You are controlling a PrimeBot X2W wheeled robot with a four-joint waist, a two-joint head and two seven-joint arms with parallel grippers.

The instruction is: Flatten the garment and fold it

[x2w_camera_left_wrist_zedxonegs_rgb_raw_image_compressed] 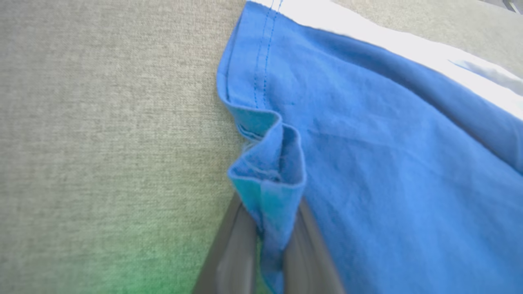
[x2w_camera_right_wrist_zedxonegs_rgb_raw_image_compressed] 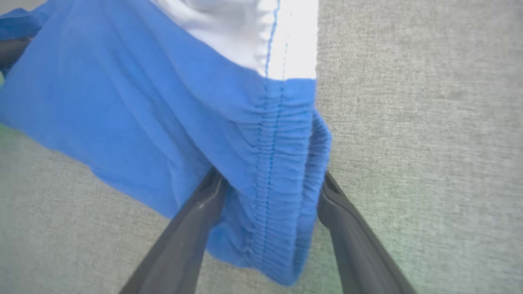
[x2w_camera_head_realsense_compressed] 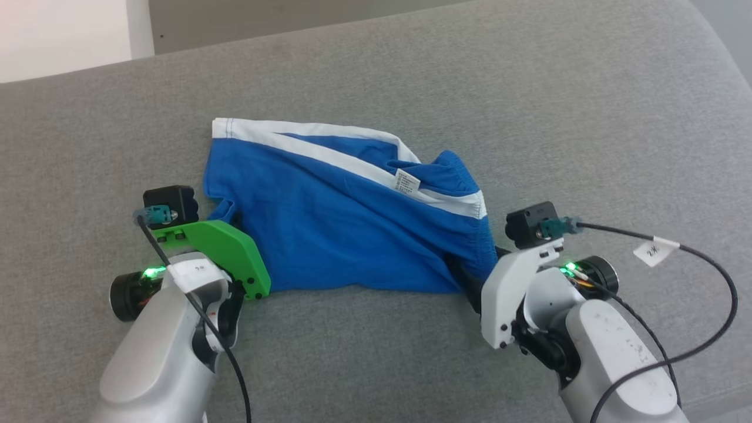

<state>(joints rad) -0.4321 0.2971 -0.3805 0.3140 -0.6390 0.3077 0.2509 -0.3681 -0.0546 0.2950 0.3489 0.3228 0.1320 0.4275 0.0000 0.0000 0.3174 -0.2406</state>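
— While the garment (x2w_camera_head_realsense_compressed: 346,223) lay on the grey cushion (x2w_camera_head_realsense_compressed: 529,76), how was it spread?

— It was rumpled, not flat. It was mostly blue, with a white stripe (x2w_camera_head_realsense_compressed: 329,154) slanting across it, a white edge at the far left corner, and a small label (x2w_camera_head_realsense_compressed: 406,181) showing near the middle.

— What was the left gripper (x2w_camera_left_wrist_zedxonegs_rgb_raw_image_compressed: 271,204) doing?

— Its two fingers were pressed together on a folded bit of the blue hem at the garment's near left edge. The cloth bunched up just above the fingertips.

— And the right gripper (x2w_camera_right_wrist_zedxonegs_rgb_raw_image_compressed: 270,177)?

— Its fingers stood wide apart, one on each side of the gathered elastic band at the garment's right end. The band lay between them, but I could not tell whether either finger pressed the cloth.

— Were the two arms close together?

— No, they were at opposite ends of the garment. The green bracket (x2w_camera_head_realsense_compressed: 232,249) on the left wrist sat just beside the cloth's near left edge.
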